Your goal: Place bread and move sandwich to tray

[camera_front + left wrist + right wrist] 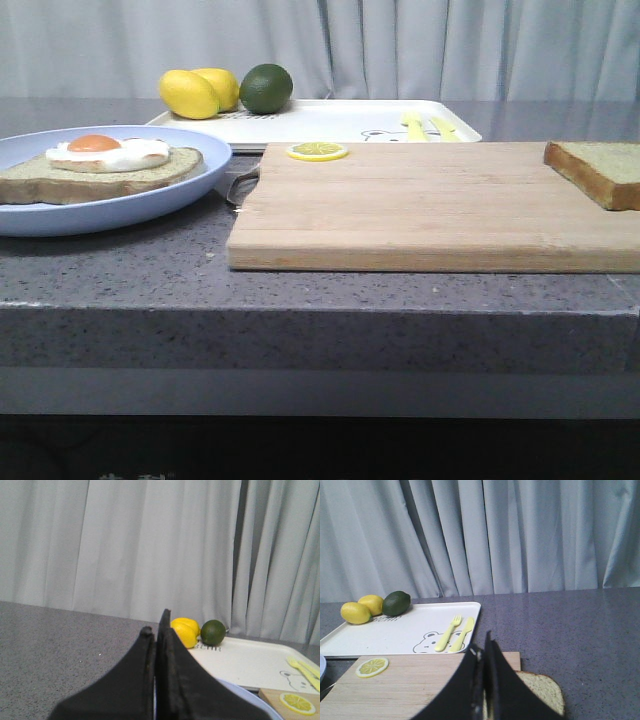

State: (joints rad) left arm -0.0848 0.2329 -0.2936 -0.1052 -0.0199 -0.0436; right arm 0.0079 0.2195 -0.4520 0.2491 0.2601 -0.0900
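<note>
Brown-crusted bread just beyond right pincer

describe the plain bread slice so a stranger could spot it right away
Find the wooden cutting board in the middle of the grey counter, in front of the white tray. The bread lies on the board's far right corner. Unlike the slice on the blue plate at left, it is thick and carries no fried egg.

Bread on board's right; egg sandwich plated left; tray behind.
</note>
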